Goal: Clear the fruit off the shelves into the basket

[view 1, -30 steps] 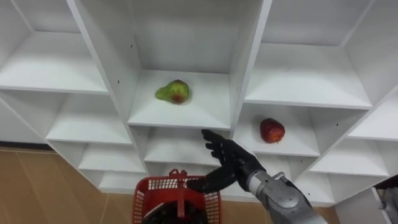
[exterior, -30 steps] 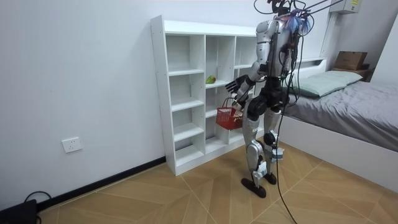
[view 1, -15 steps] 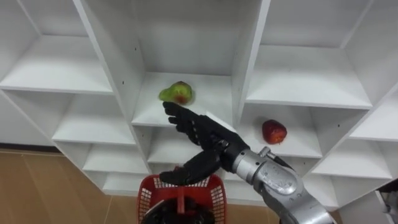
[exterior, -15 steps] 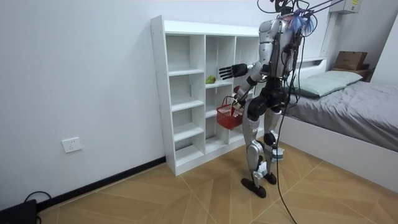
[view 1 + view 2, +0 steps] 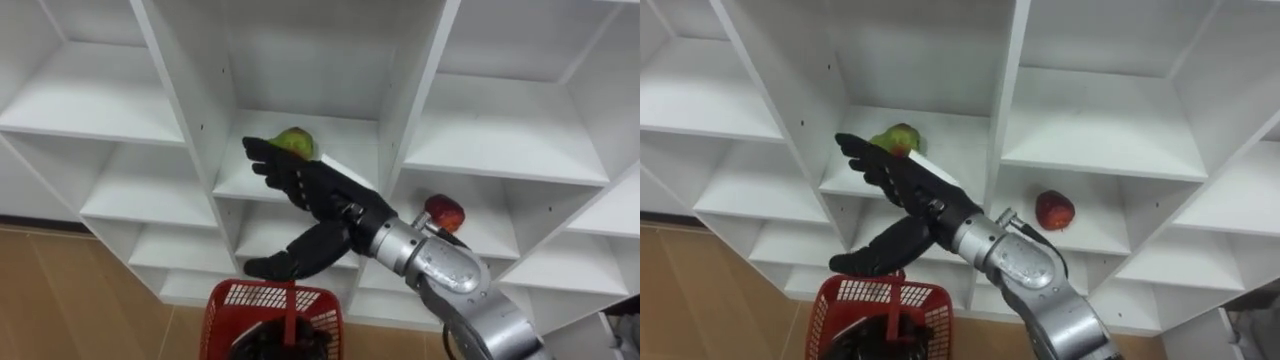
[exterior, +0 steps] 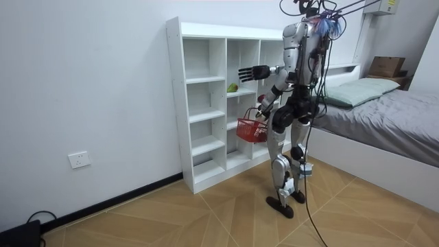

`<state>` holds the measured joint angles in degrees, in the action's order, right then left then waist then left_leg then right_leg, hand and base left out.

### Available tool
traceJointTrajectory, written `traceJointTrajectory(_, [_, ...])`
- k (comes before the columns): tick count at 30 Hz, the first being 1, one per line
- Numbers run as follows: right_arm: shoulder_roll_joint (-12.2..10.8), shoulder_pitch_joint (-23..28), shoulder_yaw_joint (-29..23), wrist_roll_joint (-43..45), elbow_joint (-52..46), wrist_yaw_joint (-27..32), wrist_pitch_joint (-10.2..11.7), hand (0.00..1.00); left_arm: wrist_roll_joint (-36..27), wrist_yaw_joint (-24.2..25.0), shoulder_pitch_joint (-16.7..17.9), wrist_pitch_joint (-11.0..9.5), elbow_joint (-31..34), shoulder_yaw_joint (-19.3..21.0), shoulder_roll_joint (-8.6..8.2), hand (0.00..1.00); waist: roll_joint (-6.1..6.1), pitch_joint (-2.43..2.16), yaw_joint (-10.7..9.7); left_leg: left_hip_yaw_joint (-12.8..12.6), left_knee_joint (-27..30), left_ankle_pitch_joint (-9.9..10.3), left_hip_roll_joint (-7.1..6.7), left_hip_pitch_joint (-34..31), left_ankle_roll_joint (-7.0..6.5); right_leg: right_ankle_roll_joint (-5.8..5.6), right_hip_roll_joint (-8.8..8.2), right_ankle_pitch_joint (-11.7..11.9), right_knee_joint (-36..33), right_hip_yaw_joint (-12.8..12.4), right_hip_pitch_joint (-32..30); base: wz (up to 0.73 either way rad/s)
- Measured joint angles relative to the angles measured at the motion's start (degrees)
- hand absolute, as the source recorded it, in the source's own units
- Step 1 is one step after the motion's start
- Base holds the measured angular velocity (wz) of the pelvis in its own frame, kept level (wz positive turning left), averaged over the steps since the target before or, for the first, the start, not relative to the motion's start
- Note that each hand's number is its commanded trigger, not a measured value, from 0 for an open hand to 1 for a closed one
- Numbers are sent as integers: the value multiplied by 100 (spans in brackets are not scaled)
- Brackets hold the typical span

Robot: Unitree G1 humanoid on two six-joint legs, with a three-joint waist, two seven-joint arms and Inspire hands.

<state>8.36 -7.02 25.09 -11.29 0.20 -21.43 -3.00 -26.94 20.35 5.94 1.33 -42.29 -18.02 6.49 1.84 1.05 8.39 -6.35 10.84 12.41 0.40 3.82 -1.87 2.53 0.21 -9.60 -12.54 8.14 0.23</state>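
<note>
- Green pear (image 5: 296, 141), blushed red on one side, lies on your closet's (image 5: 190, 110) middle shelf.
- Your right robot hand (image 5: 315, 190), fingers spread wide, hangs just before it.
- Red apple (image 5: 445, 212) sits one compartment right, lower.

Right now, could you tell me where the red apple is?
In the left eye view, the red apple sits on a right-column closet shelf, right of and below the green pear.

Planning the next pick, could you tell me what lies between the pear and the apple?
The shelf's white upright divider stands between the pear and the apple, which sits in the lower compartment to its right; both eye views show this.
</note>
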Motion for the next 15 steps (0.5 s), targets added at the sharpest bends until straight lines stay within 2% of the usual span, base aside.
traceJointTrajectory(5, [23, -15, -3, 523, -159, 322, 110, 0, -40, -8, 1, -3, -2, -8, 27, 100, -2, 1, -27, 0, -1, 0, 2, 0, 0, 2, 3, 2, 4, -1, 9, 0])
traceJointTrajectory(11, [12, -48, -82, 1451, -159, 667, 121, 0, 5, -9, 1, -64, -170, -15, 61, 100, 2, 0, -22, 7, -9, 0, 0, -1, 0, 1, 7, 2, 4, -2, 3, 0])
traceJointTrajectory(15, [-2, -61, -85, 1614, -159, 825, 121, 0, 4, -12, 4, -64, -229, -16, 75, 100, 19, 2, -5, 9, -9, 0, 0, -4, 0, 1, 5, 2, 6, 7, 1, 0])
